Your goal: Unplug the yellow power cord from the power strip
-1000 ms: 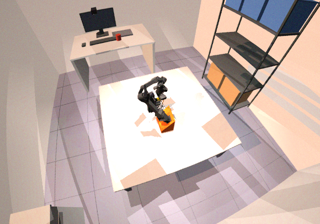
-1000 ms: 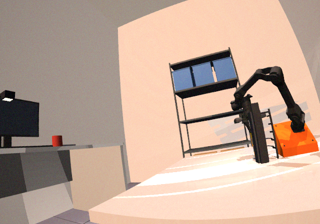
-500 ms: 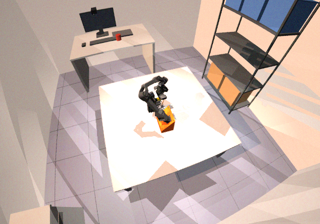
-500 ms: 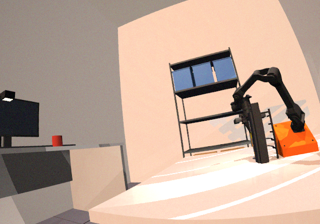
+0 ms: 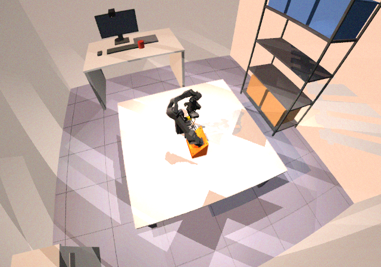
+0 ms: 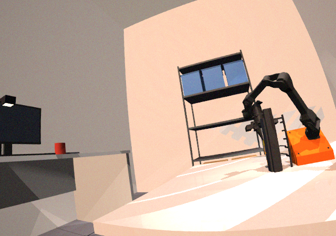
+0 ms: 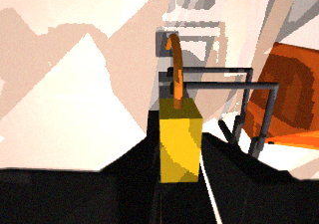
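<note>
Arching up from an orange block (image 5: 197, 152) (image 6: 312, 154) (image 7: 294, 95), the arm (image 5: 184, 125) (image 6: 297, 99) bent over and pointed its wrist down towards the surface (image 5: 190, 178) (image 6: 203, 206). Its jaws (image 5: 193, 114) (image 6: 254, 127) were closed on the yellow plug (image 5: 189, 118) (image 7: 179, 146), an orange cord (image 7: 177, 77) curving from its end; whether it sat in the strip could not be told. Blue bins (image 5: 327, 11) (image 6: 212, 78) stood on the shelf rack (image 5: 314, 69) (image 6: 217, 91), orange boxes (image 5: 272, 108) at its bottom.
</note>
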